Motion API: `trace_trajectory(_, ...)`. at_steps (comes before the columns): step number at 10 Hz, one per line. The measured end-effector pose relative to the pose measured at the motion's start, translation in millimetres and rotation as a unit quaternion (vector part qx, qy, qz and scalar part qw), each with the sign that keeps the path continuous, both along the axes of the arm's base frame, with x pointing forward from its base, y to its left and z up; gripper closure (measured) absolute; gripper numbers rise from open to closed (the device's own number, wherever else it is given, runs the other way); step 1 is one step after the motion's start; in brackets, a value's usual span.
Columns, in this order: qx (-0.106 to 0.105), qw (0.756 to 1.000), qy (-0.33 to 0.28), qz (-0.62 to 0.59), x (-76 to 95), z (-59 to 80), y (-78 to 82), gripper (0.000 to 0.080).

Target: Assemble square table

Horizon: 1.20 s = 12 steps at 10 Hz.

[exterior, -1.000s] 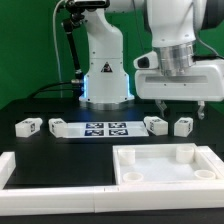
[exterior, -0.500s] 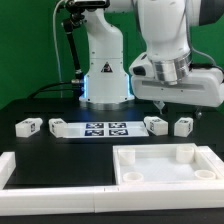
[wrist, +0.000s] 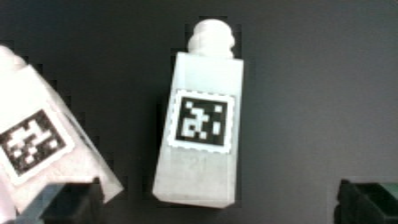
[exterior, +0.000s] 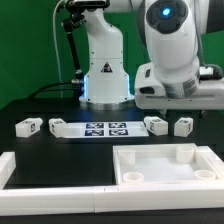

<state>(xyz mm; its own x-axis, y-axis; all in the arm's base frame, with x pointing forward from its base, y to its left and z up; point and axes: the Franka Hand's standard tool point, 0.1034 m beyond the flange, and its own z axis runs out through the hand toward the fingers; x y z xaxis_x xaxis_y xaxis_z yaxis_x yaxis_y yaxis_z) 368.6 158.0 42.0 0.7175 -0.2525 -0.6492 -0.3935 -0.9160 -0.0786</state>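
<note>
The square table's top is a white slab with a raised rim, lying at the front on the exterior view's right. Four small white tagged legs lie in a row behind it: two on the left and two on the right. My gripper hangs open just above the right pair and holds nothing. In the wrist view one leg lies lengthwise between my dark fingertips, with my gripper over its end. A second leg lies beside it.
The marker board lies flat between the two pairs of legs. A long white border rail runs along the front left. The robot's white base stands behind the board.
The wrist has turned and the hand has shifted slightly toward the exterior view's right, still above the right legs. The jaws stayed open. No part moved.
</note>
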Motion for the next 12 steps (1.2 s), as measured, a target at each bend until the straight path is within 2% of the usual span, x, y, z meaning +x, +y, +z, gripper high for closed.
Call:
trace_trajectory(2,-0.001,1.000,0.001,-0.001,-1.6,-0.8,0.8,0.0151)
trace_trajectory(4,-0.008,0.999,0.034,-0.011,-10.7,-3.7,6.8,0.0151)
trace_trajectory(7,0.003,0.998,0.044,-0.037,-11.6,-7.4,10.0,0.0151)
trace_trajectory(11,0.001,0.998,0.044,-0.038,-12.9,-9.1,8.7,0.0151)
trace_trajectory(12,0.002,0.997,0.057,-0.048,-19.1,-13.1,12.5,0.0151)
